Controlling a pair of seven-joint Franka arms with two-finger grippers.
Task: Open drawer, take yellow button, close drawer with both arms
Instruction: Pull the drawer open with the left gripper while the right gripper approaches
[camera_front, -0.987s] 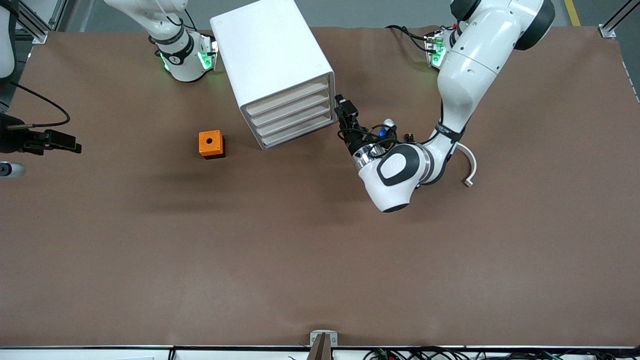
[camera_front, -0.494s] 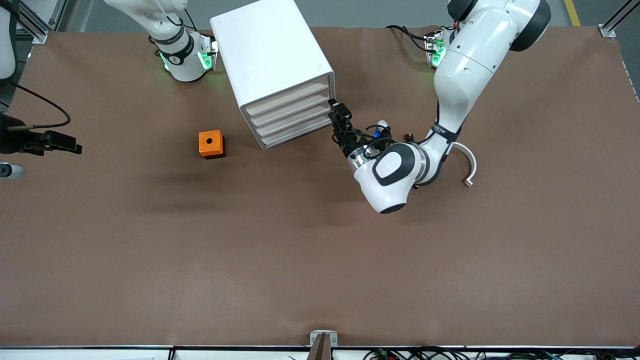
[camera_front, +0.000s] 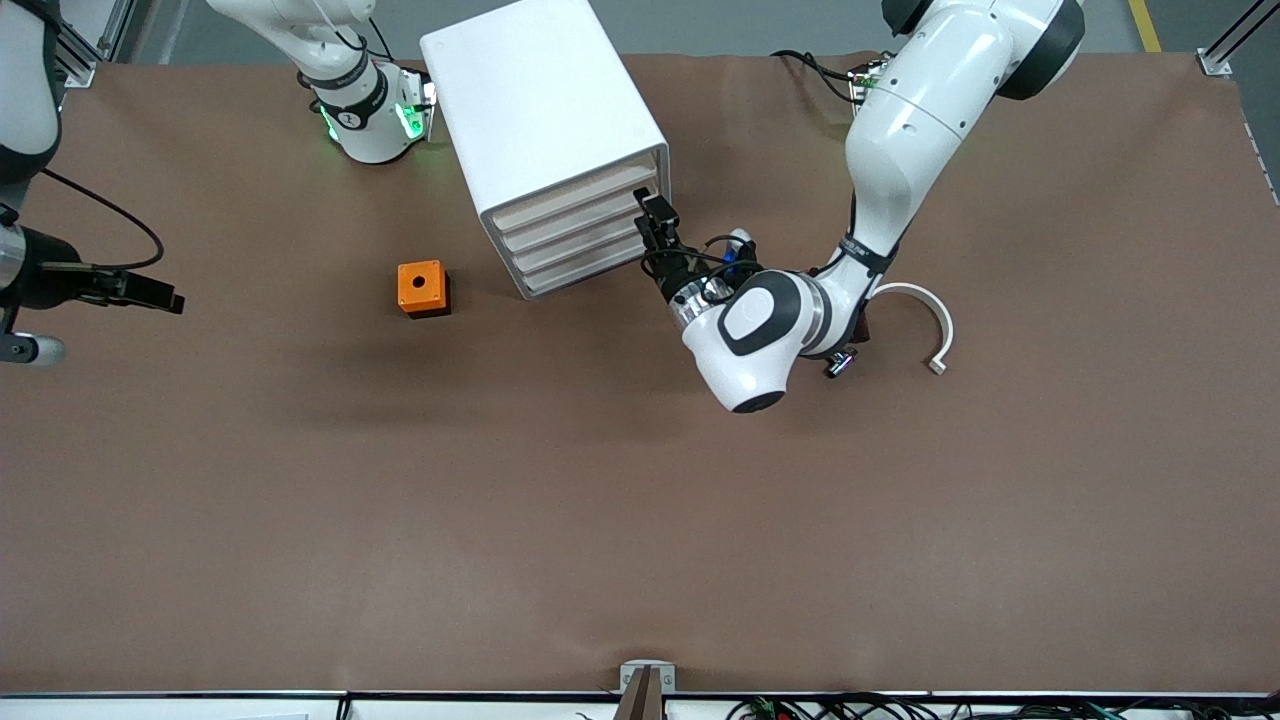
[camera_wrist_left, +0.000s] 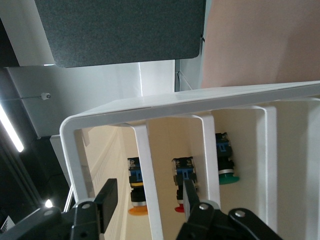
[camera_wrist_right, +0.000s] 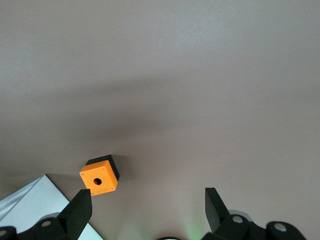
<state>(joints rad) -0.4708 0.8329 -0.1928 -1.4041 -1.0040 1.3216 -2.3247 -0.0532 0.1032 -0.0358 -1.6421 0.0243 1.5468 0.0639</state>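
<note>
The white drawer cabinet (camera_front: 555, 130) stands near the robots' bases, its drawers open-fronted. My left gripper (camera_front: 650, 212) is at the drawer fronts, at the cabinet's corner toward the left arm's end. In the left wrist view the left gripper (camera_wrist_left: 149, 200) is open, its fingers (camera_wrist_left: 107, 200) either side of a white drawer rib (camera_wrist_left: 145, 160). The button (camera_wrist_left: 136, 186), with orange-yellow cap, black body and blue end, shows inside a drawer through its open front. My right gripper (camera_front: 165, 298) hangs open and empty over the right arm's end of the table, also seen in the right wrist view (camera_wrist_right: 147, 205).
A red-capped button (camera_wrist_left: 181, 185) and a green-capped button (camera_wrist_left: 226, 162) sit in neighbouring drawers. An orange cube with a round hole (camera_front: 423, 288) lies on the table beside the cabinet, also in the right wrist view (camera_wrist_right: 99, 178). A white curved part (camera_front: 925, 320) lies by the left arm.
My left arm has moved its gripper slightly further in at the drawer fronts. My right gripper has shifted slightly inward over the table.
</note>
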